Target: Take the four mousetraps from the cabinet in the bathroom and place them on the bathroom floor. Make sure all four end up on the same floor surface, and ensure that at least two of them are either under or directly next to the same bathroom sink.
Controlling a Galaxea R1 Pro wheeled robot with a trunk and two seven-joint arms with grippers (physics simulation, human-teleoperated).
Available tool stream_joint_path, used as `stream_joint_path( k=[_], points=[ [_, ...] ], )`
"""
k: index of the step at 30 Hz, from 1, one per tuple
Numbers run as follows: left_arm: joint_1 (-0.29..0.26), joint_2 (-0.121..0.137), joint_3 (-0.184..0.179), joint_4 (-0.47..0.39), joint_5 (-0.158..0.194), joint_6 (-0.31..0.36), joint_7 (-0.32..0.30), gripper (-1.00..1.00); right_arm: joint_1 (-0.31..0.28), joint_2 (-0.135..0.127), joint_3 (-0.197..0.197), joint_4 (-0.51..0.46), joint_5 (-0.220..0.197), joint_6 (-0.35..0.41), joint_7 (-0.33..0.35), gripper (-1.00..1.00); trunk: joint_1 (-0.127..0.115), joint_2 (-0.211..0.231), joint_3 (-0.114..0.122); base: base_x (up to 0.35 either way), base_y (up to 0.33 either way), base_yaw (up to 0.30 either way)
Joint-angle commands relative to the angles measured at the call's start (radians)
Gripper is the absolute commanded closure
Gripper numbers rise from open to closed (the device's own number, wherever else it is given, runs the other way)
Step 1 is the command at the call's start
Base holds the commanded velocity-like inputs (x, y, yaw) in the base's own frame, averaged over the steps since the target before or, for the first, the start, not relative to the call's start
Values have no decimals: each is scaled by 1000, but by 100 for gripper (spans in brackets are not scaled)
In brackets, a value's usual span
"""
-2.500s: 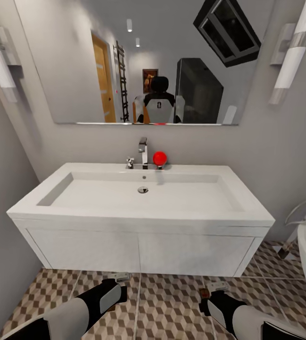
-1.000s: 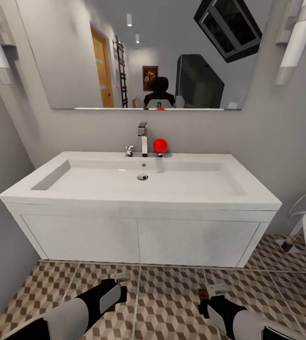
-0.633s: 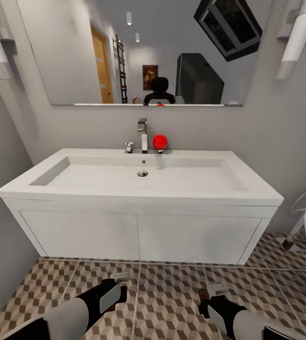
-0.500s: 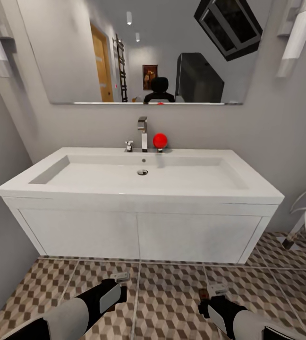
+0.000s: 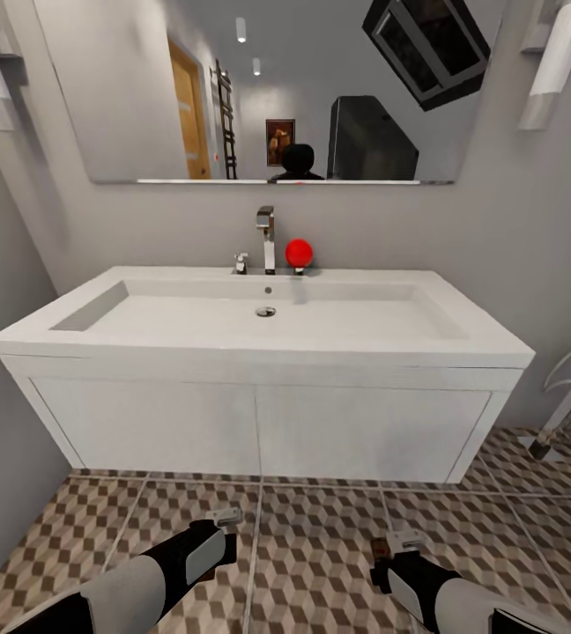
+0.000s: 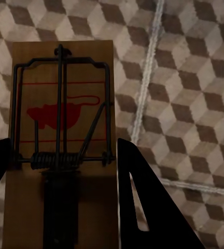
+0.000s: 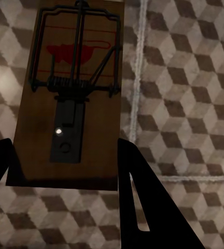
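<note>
Left gripper [image 5: 226,515] low over the bathroom floor [image 5: 321,546], clenched on a mousetrap [image 6: 60,155]: in the left wrist view the brown board sits between both dark fingers [image 6: 143,207], wire bar and spring facing the camera. Right gripper [image 5: 400,541] likewise clenched on a 2nd mousetrap [image 7: 73,98], board between its fingers [image 7: 143,202], patterned tiles beyond it. In the head view, both traps show as small pale-and-brown tips at the arm ends.

Bathroom sink [image 5: 259,339] straight ahead of both grippers, its white vanity front [image 5: 259,431] beyond the fingertips, open floor between.

Step in hand, as judged: set these 2 traps down by the sink. To do well:
- Carry each gripper forward toward the vanity foot before lowering, so the traps end directly next to or under the sink.
- Lower until board near flat on tile, then release; dropping from height risks a flip or bounce.
- Keep the 2 boards apart, neither resting on the other.
- Withdraw straight back along the fingers to avoid dragging the board.

Remaining 2 traps and cabinet: place unknown from here.
</note>
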Motion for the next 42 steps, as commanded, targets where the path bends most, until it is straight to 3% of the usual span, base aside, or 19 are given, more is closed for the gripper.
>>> stream_joint_path(
  k=[1, 42],
  points=[
    [-1, 0, -6, -2, 2, 4, 5, 100, -1, -1, 8, -2, -10, 4, -7, 100, 4, -8, -4, 0, 0, 0],
    [-1, 0, -6, -2, 3, 5, 6, 100, -1, -8, 3, -8, -13, 1, -7, 100, 161, -295, -133, 0, 0, 0]
  ],
)
